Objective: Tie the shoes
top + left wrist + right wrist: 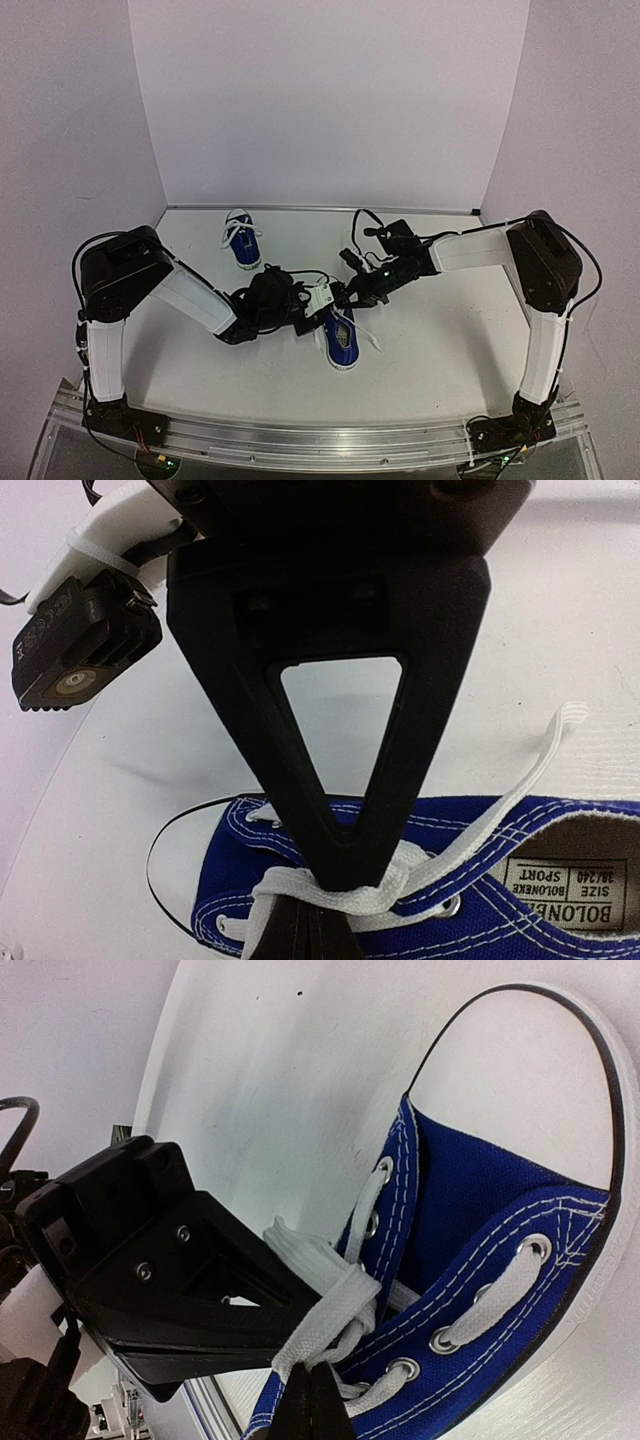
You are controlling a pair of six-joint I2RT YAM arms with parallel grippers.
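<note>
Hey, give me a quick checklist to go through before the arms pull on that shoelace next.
1. Left pincer shut on the lace: ok.
2. Right pincer shut on the lace: ok.
3. Near shoe sole-down on the table: ok.
4. Pincers clear of each other: cannot tell, they are very close.
5. Bow formed: not ok, a loose end trails.
6. Far shoe tied: cannot tell.

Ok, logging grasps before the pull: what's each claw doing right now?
Left claw: closed, pinching the white laces.
Right claw: closed, pinching the white laces too.
</note>
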